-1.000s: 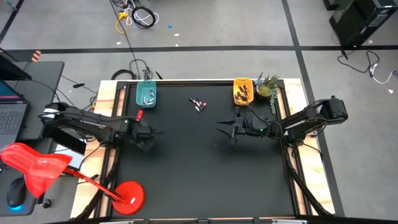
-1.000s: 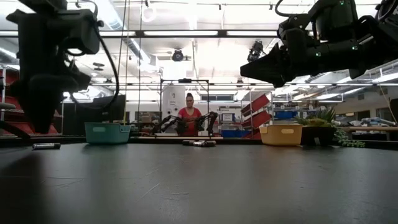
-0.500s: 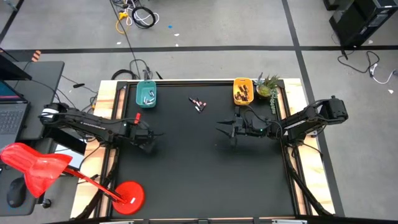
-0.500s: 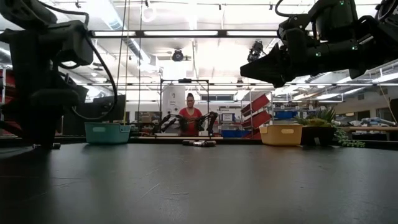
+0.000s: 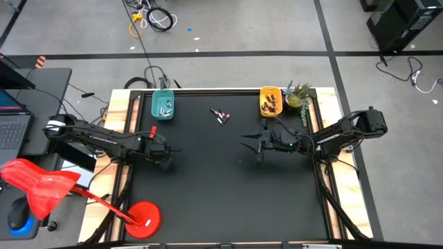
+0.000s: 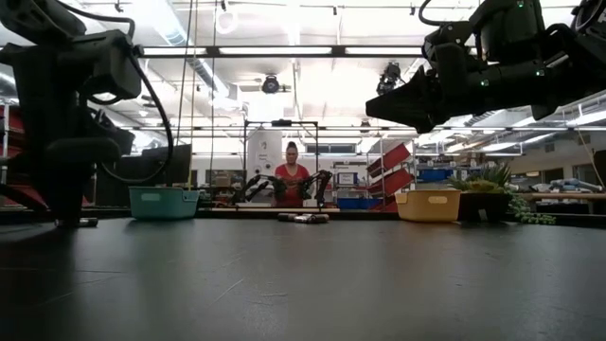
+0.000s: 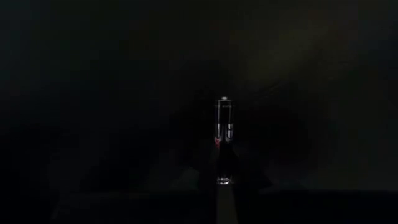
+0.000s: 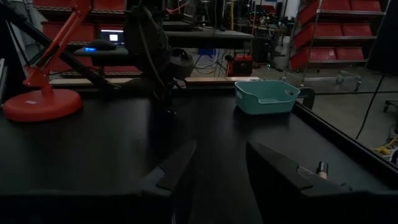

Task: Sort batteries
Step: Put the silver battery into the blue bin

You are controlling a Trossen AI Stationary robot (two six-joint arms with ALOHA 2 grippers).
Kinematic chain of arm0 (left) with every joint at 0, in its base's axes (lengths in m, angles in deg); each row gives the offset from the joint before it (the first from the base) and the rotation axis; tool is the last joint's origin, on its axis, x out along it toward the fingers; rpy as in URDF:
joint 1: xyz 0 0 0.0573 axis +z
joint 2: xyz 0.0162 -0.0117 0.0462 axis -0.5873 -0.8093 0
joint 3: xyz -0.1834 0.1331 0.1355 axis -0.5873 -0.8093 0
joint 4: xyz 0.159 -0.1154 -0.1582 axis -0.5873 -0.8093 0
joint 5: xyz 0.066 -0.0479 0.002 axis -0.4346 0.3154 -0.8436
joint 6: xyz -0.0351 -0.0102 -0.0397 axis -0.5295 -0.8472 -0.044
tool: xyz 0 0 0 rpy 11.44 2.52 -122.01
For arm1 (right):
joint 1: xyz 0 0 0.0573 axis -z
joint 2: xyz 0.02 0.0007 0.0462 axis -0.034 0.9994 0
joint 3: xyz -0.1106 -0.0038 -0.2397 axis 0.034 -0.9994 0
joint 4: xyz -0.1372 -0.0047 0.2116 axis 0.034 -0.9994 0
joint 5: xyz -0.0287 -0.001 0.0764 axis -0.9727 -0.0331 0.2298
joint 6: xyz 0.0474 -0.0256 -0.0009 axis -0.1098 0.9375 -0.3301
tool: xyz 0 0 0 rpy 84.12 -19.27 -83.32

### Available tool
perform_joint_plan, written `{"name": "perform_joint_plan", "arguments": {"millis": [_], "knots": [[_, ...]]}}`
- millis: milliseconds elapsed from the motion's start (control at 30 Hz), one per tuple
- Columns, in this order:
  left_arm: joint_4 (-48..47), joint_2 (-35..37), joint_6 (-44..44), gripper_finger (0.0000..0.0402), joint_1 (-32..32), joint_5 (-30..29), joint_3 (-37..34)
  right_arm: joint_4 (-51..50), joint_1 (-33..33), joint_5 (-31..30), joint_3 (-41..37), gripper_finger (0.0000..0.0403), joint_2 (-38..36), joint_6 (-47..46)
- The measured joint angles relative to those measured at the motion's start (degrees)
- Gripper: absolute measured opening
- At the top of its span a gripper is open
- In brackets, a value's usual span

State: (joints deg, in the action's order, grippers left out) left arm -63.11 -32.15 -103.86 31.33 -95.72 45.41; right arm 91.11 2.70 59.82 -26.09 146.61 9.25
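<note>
My left gripper stands at the table's left, fingers down on the black top, shut on a dark battery with a reddish band. Four or five loose batteries lie on the table near the far edge. More batteries lie in the teal tray at the far left and in the yellow tray at the far right. My right gripper hovers open above the table right of centre, pointing level toward the left, with nothing between its fingers. My left gripper has the dark battery between its two fingers, which come from above and point down. The battery lies level on the table; one end sticks out beside the fingers. The wrist view is too dark to show where along the battery the pads sit.
A red desk lamp with a round base stands at the near left corner. A small plant sits beside the yellow tray. A person sits far beyond the table. The middle and near part of the black top is bare.
My left gripper has sunk straight down from above the dark battery to the table top, and its fingers have closed in on the battery. The battery has stayed lying where it was.
</note>
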Motion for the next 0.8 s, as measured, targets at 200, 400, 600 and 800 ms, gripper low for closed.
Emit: {"name": "perform_joint_plan", "arguments": {"millis": [200,400,600,800], "knots": [[5.8,-0.02,3.23,0.0019,0.01,-4.3,3.18,-0.06,0.02,-0.02,0.0,0.0149,0.0,0.02],[13.32,-0.03,5.82,0.0019,0.12,-6.69,3.21,-0.1,0.0,-0.02,0.0,0.0149,0.0,-0.01],[11.41,-0.03,5.63,0.0019,2.64,-14.06,3.19,-0.11,0.0,-0.02,0.0,0.0149,0.0,-0.02],[13.25,1.04,10.69,0.0019,9.51,-14.99,3.54,-0.08,0.0,-0.02,0.0,0.0149,0.0,-0.22]]}}
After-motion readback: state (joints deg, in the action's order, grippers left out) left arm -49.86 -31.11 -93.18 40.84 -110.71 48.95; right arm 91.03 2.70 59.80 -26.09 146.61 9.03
